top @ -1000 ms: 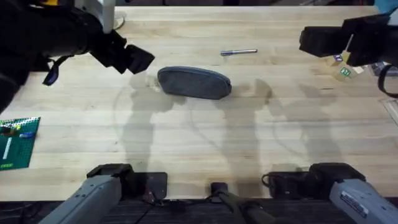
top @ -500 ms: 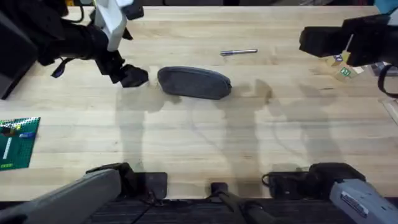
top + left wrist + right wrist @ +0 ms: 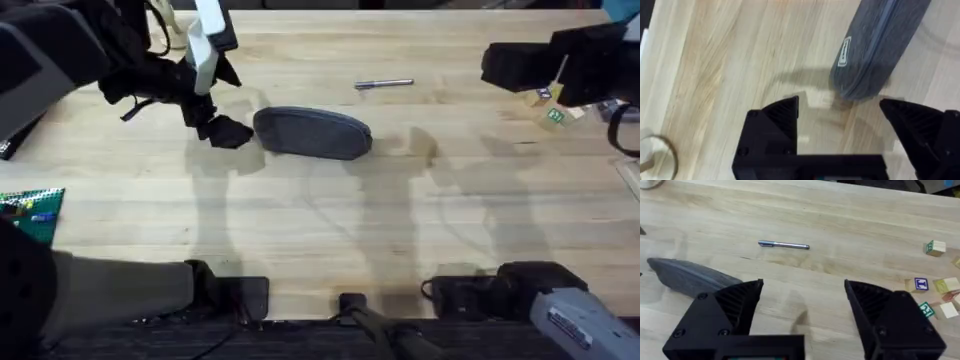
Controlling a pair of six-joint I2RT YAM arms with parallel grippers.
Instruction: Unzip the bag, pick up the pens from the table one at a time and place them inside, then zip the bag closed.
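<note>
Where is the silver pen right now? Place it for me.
In the overhead view the pen lies flat on the table, just past the grey bag and slightly toward the right arm's side, apart from it.

Bright, even light — soft shadows, left wrist view blurred.

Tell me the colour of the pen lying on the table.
Silvery metallic grey; the pen shows best in the right wrist view.

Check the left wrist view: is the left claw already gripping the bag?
No. The left claw is open, and the bag's rounded end lies on the table just beyond the fingertips, untouched.
</note>
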